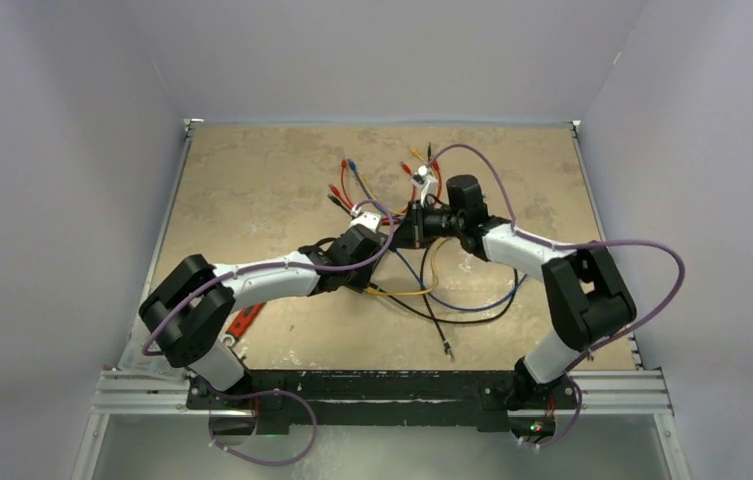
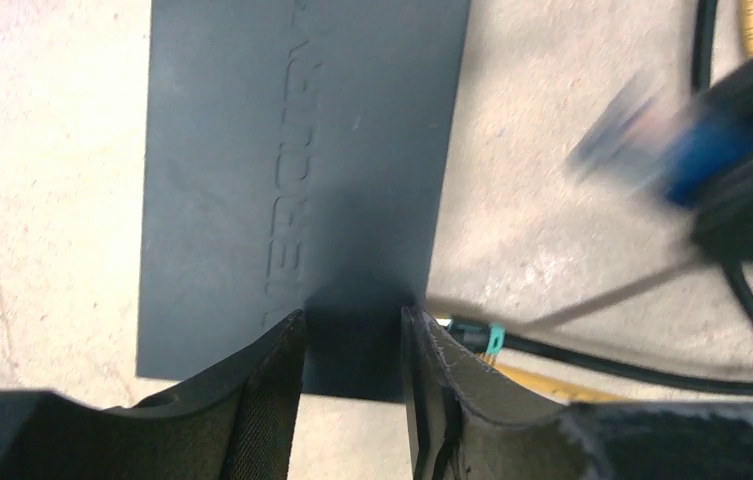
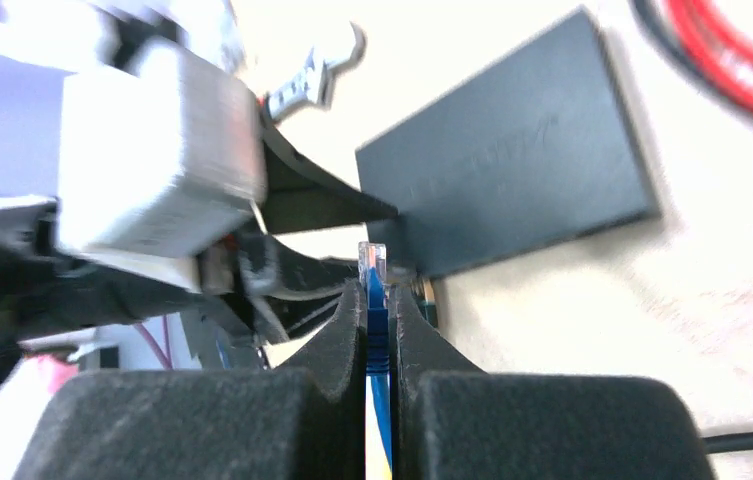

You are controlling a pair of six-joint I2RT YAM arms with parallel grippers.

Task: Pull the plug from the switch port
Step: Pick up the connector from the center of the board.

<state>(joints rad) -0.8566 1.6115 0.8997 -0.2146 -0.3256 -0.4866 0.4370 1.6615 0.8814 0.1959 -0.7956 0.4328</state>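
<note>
Jaws of the right gripper point(image 3: 380, 290) are pinched together on the blue plug point(image 3: 374, 258). Its clear tip stands proud of them.

Jaws of the left gripper point(image 2: 352, 320) are apart and clamp nothing. Its fingertips point(image 2: 287, 340) sit over the near short end of the switch point(image 2: 292, 150), which is wider than the gap. Cannot tell whether they press on it.

The plug is just beside the switch's near corner in the right wrist view. In the left wrist view it is off to one side, blurred. Judgement: it looks free of its port, so the pull is about done.

To do it well, draw straight back along the plug's own axis with no twist. The left should bear down so the box does not drag across the table point(image 1: 252, 180).

The switch lies flat, lid up. Its long axis runs away from the left wrist, with embossed lettering along it. The sockets are not visible. The plug's long axis lines up with the right fingers, tip outward. The blue cable point(image 3: 382, 410) trails back between them.
</note>
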